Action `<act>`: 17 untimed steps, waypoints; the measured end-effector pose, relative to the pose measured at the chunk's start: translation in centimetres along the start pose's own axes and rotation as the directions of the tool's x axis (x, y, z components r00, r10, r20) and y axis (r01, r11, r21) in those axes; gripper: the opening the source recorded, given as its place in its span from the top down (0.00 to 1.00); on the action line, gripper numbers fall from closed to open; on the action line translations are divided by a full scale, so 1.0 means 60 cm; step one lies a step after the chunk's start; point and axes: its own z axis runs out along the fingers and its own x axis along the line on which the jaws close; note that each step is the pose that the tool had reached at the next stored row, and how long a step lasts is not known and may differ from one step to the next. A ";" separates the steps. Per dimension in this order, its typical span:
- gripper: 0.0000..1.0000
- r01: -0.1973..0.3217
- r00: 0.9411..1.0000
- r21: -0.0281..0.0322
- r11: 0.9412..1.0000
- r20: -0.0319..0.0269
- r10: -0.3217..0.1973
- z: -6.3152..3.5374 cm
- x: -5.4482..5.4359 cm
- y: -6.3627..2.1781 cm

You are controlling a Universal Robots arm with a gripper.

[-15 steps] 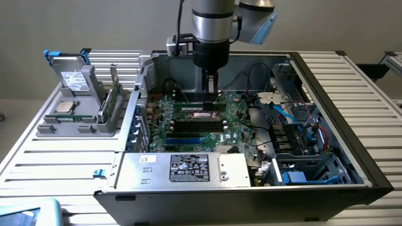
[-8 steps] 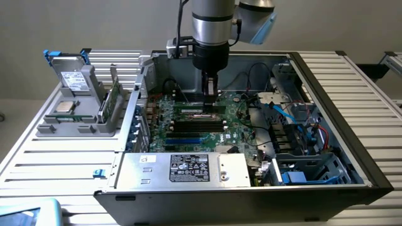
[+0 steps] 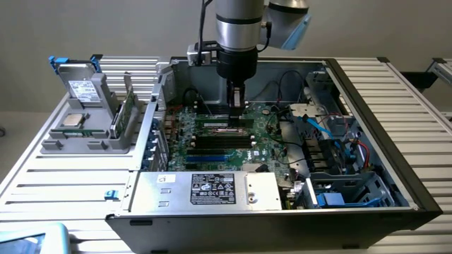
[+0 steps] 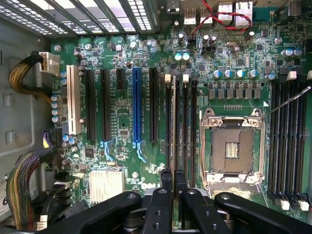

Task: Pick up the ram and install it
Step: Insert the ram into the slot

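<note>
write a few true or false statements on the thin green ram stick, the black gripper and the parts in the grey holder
1. The black gripper is down over the green motherboard inside the open computer case. True.
2. The square silver processor chip sits in the motherboard's socket. False: it lies in the grey holder outside the case; the socket is empty.
3. The thin green ram stick runs between the gripper's fingers, in line with the black slots. True.
4. The grey boxy drive with a white label lies flat on the motherboard. False: it stands in the holder.
</note>
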 end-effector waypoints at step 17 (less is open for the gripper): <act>0.86 0.000 0.999 -0.001 1.000 -0.037 -0.001 0.024 -0.002 -0.002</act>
